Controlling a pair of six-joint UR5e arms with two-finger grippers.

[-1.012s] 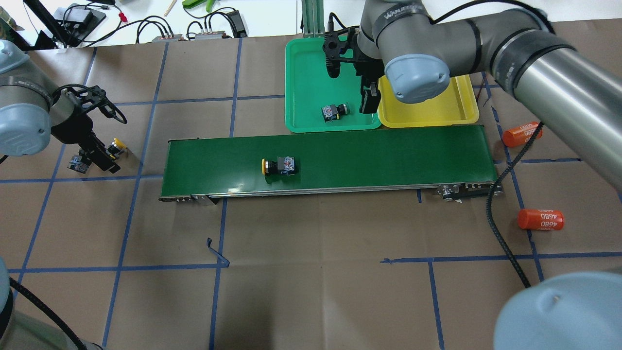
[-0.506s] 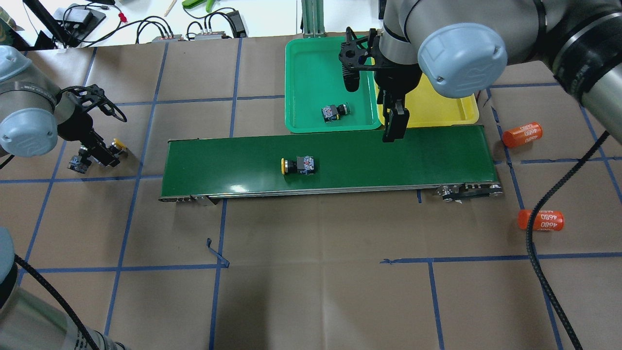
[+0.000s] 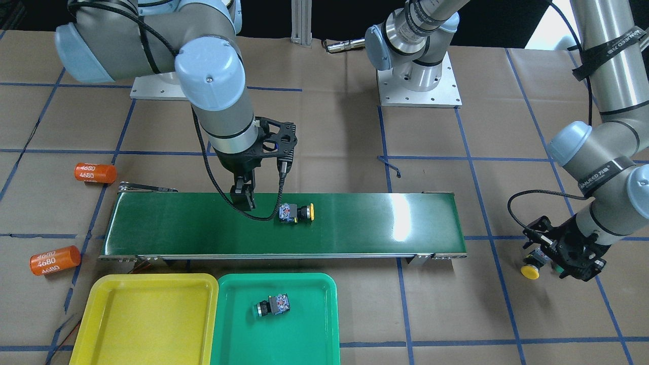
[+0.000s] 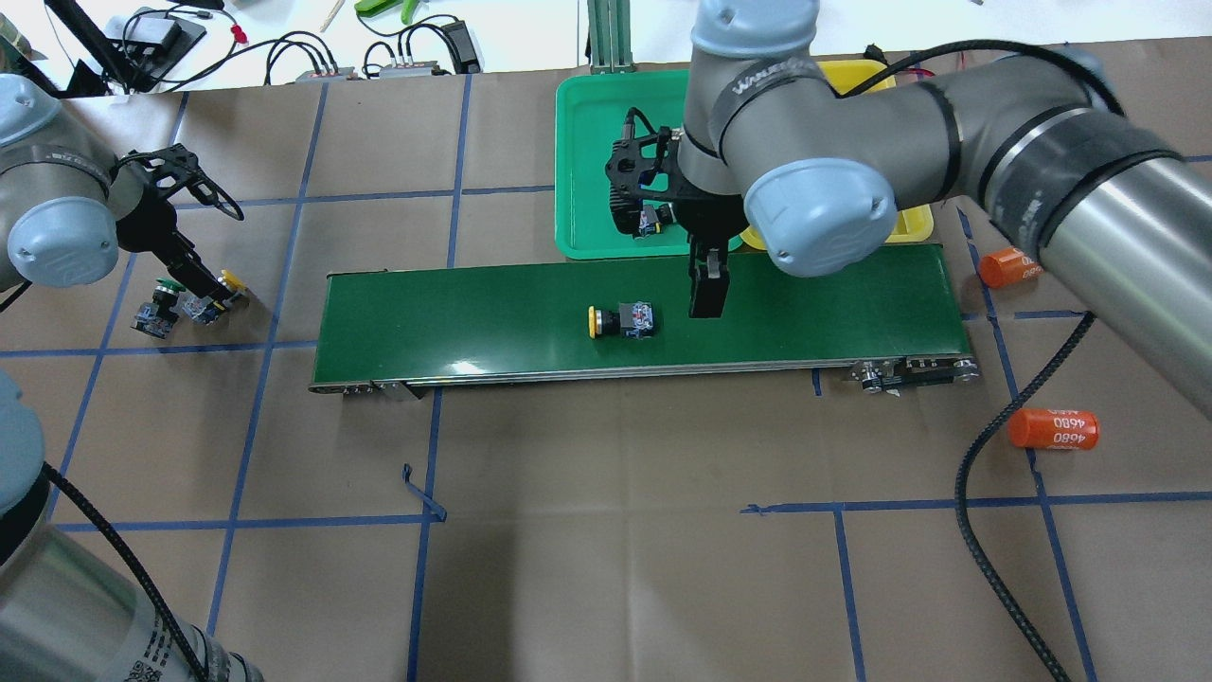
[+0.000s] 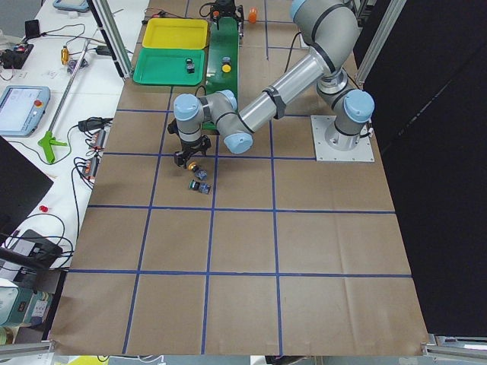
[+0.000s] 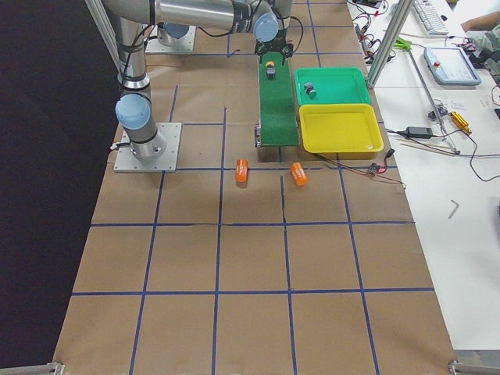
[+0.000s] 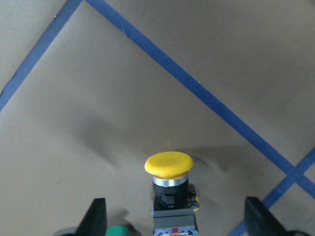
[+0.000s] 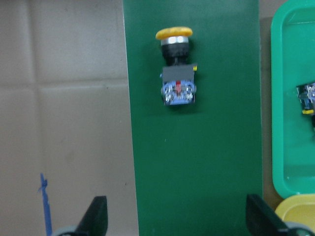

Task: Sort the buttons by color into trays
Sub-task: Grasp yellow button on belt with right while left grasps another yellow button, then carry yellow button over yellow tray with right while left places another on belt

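A yellow button (image 4: 620, 320) lies on its side on the conveyor belt (image 4: 454, 313). My right gripper (image 4: 706, 292) hovers open and empty over the belt just to its right; the button shows ahead of it in the right wrist view (image 8: 177, 64). A green button (image 3: 273, 305) lies in the green tray (image 3: 314, 329). The yellow tray (image 3: 147, 314) holds nothing. My left gripper (image 7: 177, 223) is open and hovers above a second yellow button (image 7: 169, 169) on the table left of the belt. Another green button (image 4: 156, 305) lies beside it.
Two orange "4680" cylinders (image 4: 1053, 428) (image 4: 1004, 265) lie on the table past the belt's right end. A black cable (image 4: 985, 493) hangs from my right arm. The right arm hides much of both trays in the overhead view.
The yellow button on the belt has travelled to the right. My right gripper has moved from over the trays to over the belt beside it. My left gripper shifted slightly, uncovering the green button.
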